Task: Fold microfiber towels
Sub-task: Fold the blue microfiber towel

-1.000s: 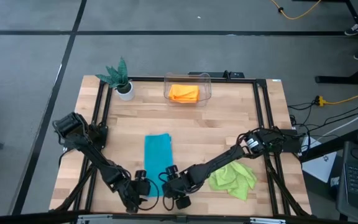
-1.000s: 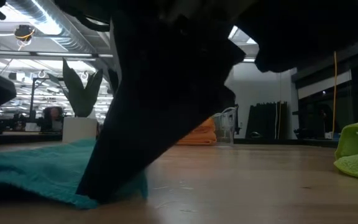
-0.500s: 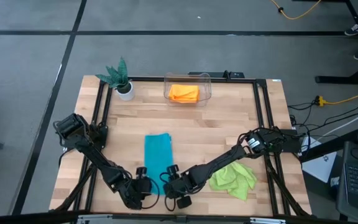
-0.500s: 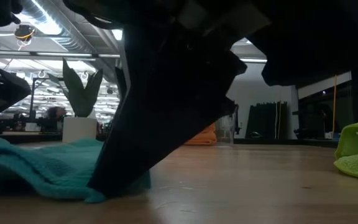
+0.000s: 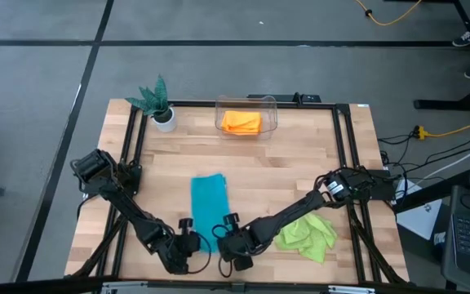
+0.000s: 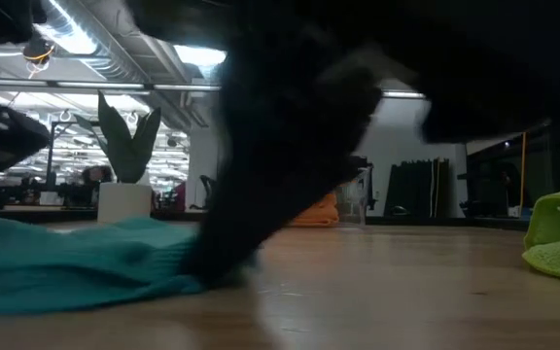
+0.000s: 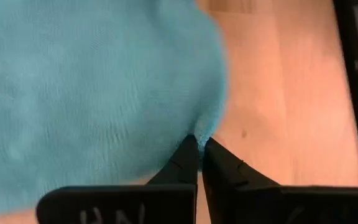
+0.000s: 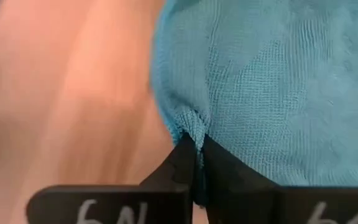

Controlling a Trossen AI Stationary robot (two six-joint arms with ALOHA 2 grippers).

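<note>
Claws first: left gripper [image 7: 199, 144] pinched tight on one near corner of the teal towel [image 5: 209, 201], right gripper [image 8: 196, 144] clamped the same way on the other near corner, cloth bunched between each pair of fingertips. Ahead of both claws, teal towel spread as a long strip across the table [image 5: 292, 155]. Beside the right gripper, lime green towel [image 5: 307, 235] crumpled and untouched. Well beyond the claws, orange towel [image 5: 241, 122] sitting in a clear bin [image 5: 246, 104], potted plant [image 5: 158, 101] off to one side of it.

Likely step: fold the teal strip in half. Lift both corners together and level, carry forward over the far edge, keep equal tension so no skew, lay corners onto far corners before letting go.
</note>
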